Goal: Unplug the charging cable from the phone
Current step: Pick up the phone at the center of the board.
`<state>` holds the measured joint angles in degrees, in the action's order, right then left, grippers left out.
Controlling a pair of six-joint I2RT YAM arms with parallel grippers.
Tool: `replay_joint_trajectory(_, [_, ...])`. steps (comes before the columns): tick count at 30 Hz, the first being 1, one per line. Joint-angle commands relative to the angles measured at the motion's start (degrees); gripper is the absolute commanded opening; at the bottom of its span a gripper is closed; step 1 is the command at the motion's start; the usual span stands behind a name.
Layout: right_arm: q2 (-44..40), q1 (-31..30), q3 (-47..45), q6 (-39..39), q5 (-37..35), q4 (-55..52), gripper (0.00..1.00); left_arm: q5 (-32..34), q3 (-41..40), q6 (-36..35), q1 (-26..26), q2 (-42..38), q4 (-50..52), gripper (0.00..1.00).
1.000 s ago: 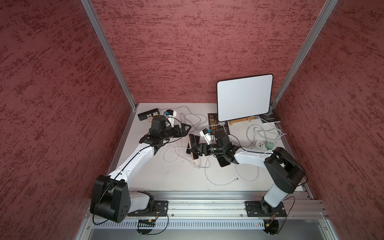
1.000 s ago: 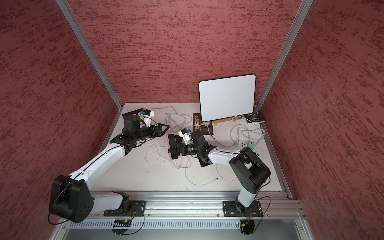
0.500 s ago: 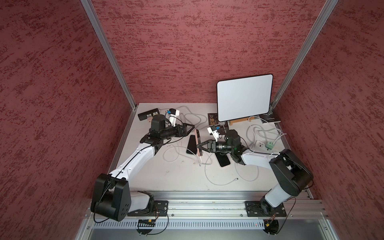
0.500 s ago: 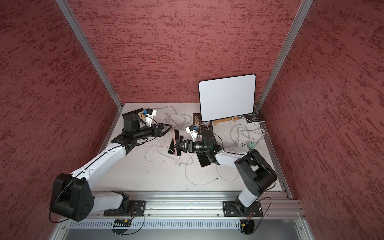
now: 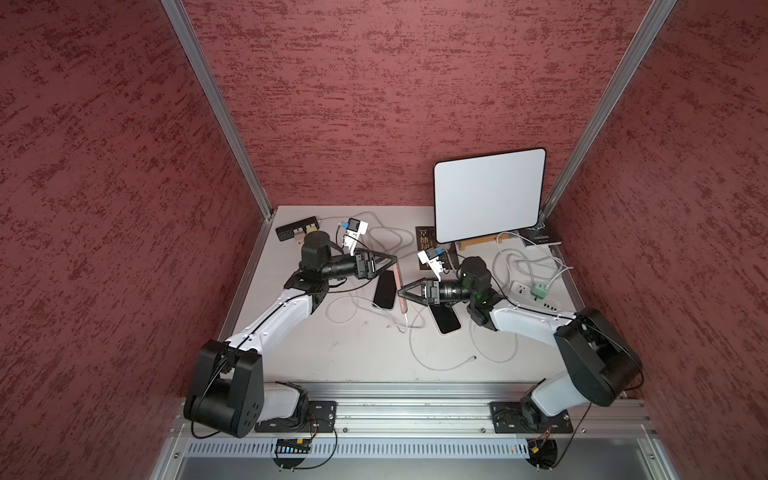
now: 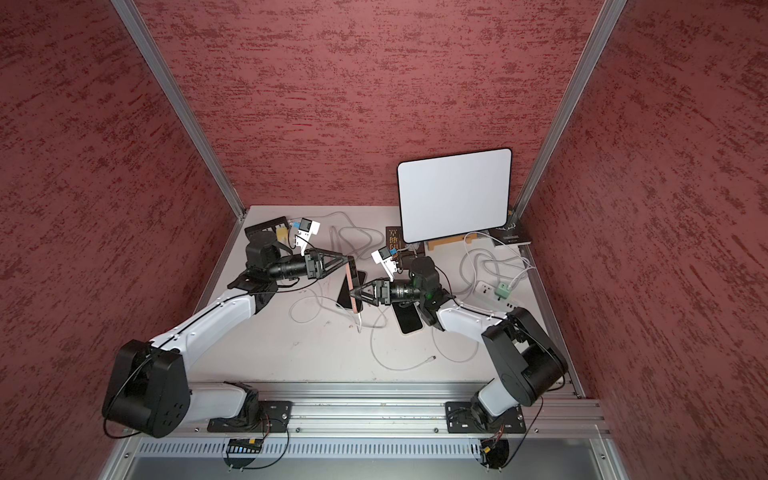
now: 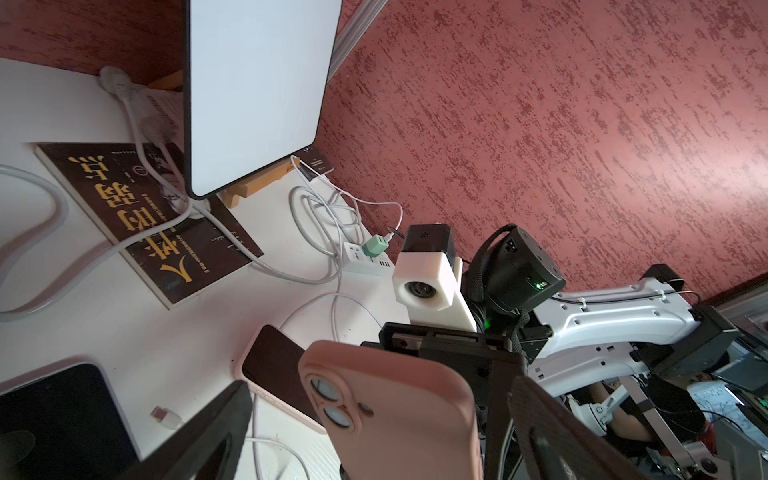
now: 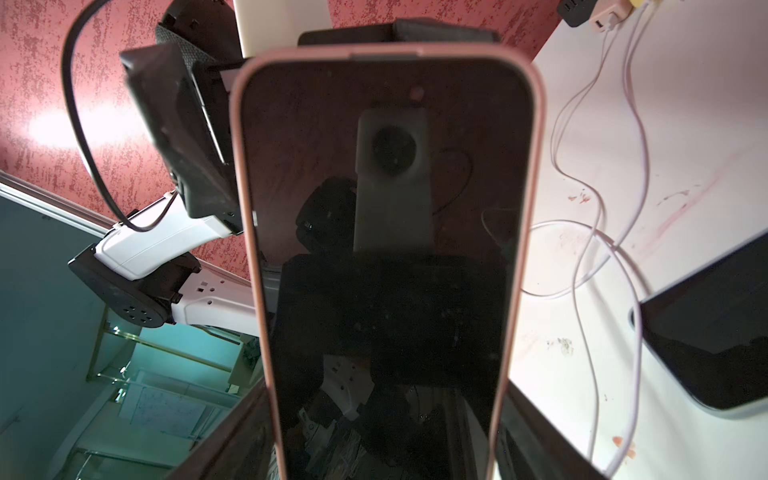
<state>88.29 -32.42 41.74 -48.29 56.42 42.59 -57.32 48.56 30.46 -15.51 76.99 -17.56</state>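
A phone in a pink case stands on edge above the table in both top views. My right gripper is shut on its two long sides, its dark screen facing the right wrist camera. A white charging cable hangs from the phone's lower end down to the table. My left gripper is open around the phone's upper end. The pink back sits between the fingers with a gap on each side.
Two other phones lie flat: a dark one and a pink-cased one. A tablet on a stand, a book, a power strip with a green charger, and looped white cables crowd the back and right.
The right gripper has carried the phone a little to the right and turned it edge-on to the top views. The left gripper has reached in around the phone's upper end.
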Motion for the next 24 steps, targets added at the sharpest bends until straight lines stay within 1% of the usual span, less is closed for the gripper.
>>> replay_joint_trajectory(1, [-1.52,0.47,-0.36,-2.31,3.19,9.33,0.19,-4.65,-0.72,-0.05,-0.98,1.20,-3.55,1.00])
replay_joint_trajectory(4, [-0.99,0.43,-0.67,-4.58,3.97,13.86,0.19,-4.66,-0.76,-0.76,-1.36,1.02,-2.97,1.00])
replay_joint_trajectory(11, [0.62,0.20,-0.40,-7.94,5.32,20.00,0.19,-3.95,0.21,-2.07,-2.19,1.87,-0.55,1.00])
replay_joint_trajectory(19, [0.92,0.00,-0.16,-7.25,5.22,19.80,0.19,-4.12,1.02,-2.60,-3.66,2.15,1.04,1.00])
replay_joint_trajectory(24, [0.66,0.00,0.03,-6.00,4.84,17.89,0.19,-4.20,1.51,-3.41,-4.30,1.85,2.38,0.92])
